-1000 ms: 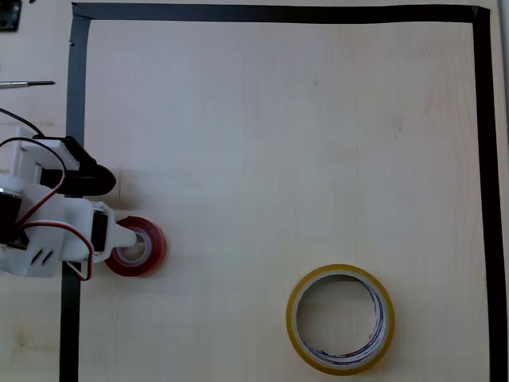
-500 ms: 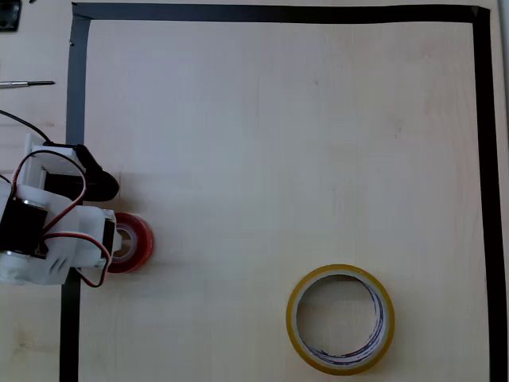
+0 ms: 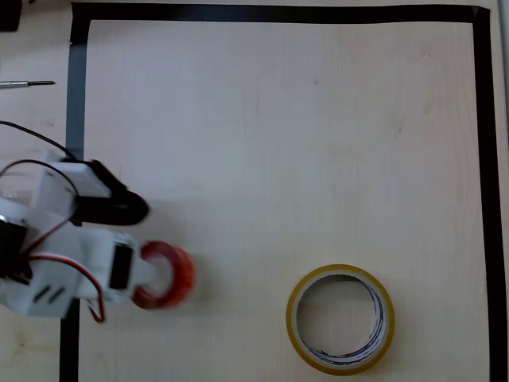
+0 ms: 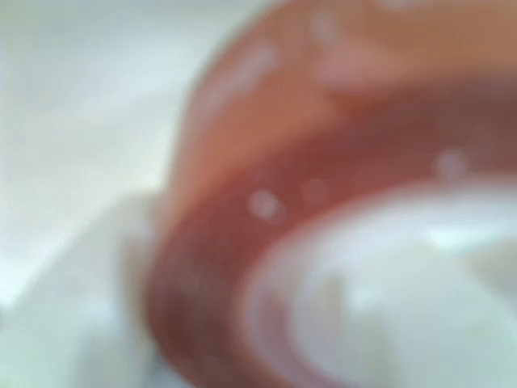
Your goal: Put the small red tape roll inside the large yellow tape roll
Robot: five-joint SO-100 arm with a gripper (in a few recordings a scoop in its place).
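In the overhead view the small red tape roll is at the lower left, blurred and tilted, with my gripper shut on it: a white finger reaches through its hole. The wrist view has the red tape roll very close and out of focus, its white core at the lower right. The large yellow tape roll lies flat near the bottom edge, well to the right of the gripper, its wide hole showing bare table.
A black tape border frames the light wooden table; its left strip runs under my arm. A thin metal tool lies outside the border at the upper left.
My gripper has swung right and down with the red roll in it, carrying it away from the left tape strip toward the yellow roll. The yellow roll has not moved.
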